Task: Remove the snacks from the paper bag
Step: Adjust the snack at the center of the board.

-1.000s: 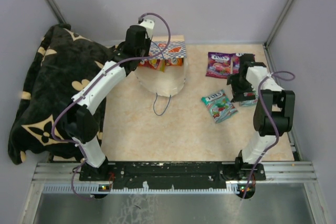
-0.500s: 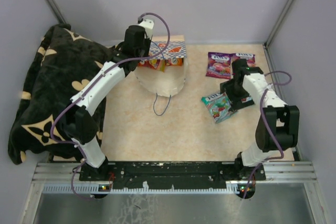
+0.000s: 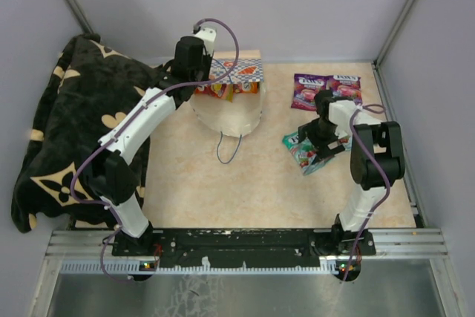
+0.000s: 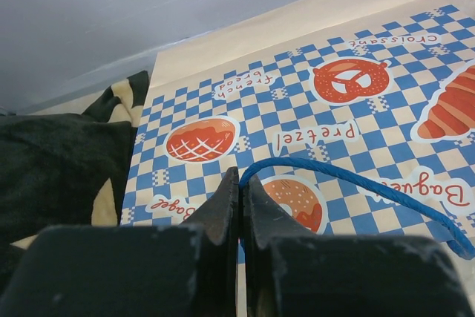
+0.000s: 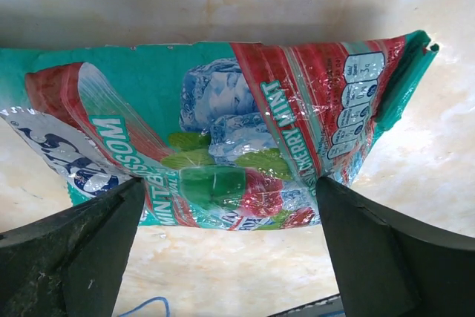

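The paper bag [image 3: 228, 109] lies on the table, and its checkered band [image 4: 334, 109] fills the left wrist view. My left gripper [image 4: 240, 177] is shut on the bag's blue string handle [image 4: 356, 180] at the bag's far end [image 3: 194, 61]. Orange and yellow snacks [image 3: 223, 88] show at the bag's mouth. A teal snack packet [image 5: 223, 124] lies flat on the table to the right [image 3: 306, 158]. My right gripper [image 5: 228, 183] hangs open just over it [image 3: 310, 139], its near edge between the fingers. Two purple-pink snack packets [image 3: 310, 91] lie behind.
A black floral blanket [image 3: 67, 131] is heaped along the table's left side, right beside the left arm. The second purple packet [image 3: 346, 85] lies near the right rail [image 3: 393, 131]. The bag's other blue handle [image 3: 226, 150] loops onto the table toward me.
My right arm moved a little left and down and now stands over the teal packet, fingers still open. The left arm and the bag have not moved.
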